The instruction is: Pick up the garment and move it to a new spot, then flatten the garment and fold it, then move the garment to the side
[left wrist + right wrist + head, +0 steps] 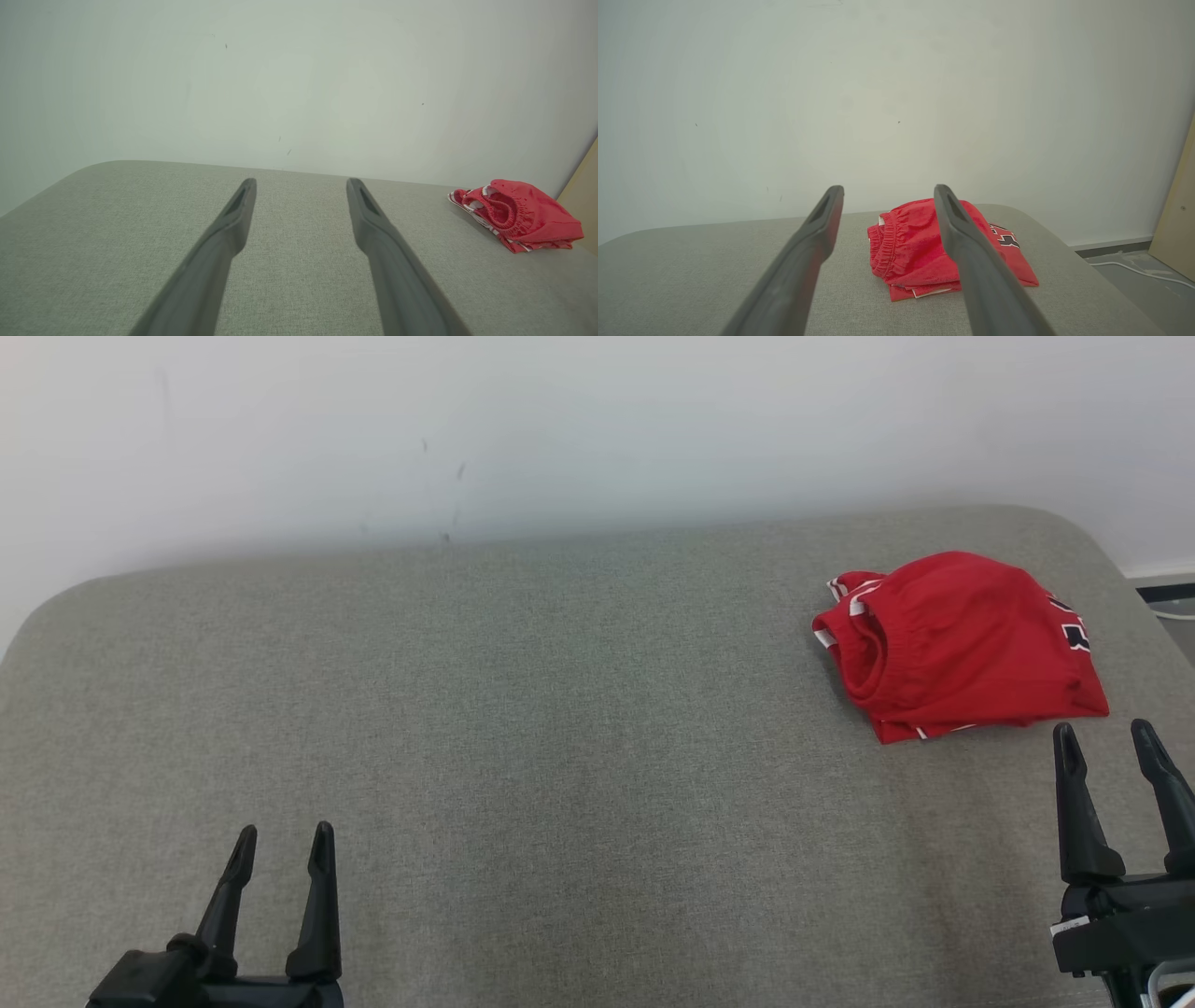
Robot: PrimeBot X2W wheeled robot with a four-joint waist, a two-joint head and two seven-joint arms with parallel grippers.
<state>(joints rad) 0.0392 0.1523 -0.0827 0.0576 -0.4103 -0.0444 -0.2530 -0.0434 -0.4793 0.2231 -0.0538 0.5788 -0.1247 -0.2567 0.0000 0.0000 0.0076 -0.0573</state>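
The garment (962, 644) is a red pair of shorts with white and black trim, folded into a compact bundle at the far right of the grey padded table (560, 728). It also lies at the right in the left wrist view (518, 217) and straight ahead in the right wrist view (915, 254). My right gripper (1111, 747) is open, just in front of the bundle, touching nothing. My left gripper (283, 845) is open near the front left, far from the garment, with nothing between its fingers.
A white wall (560, 429) runs behind the table. Past the table's right edge lie the floor with a white cable (1134, 270) and a tan board (1176, 214) leaning against the wall.
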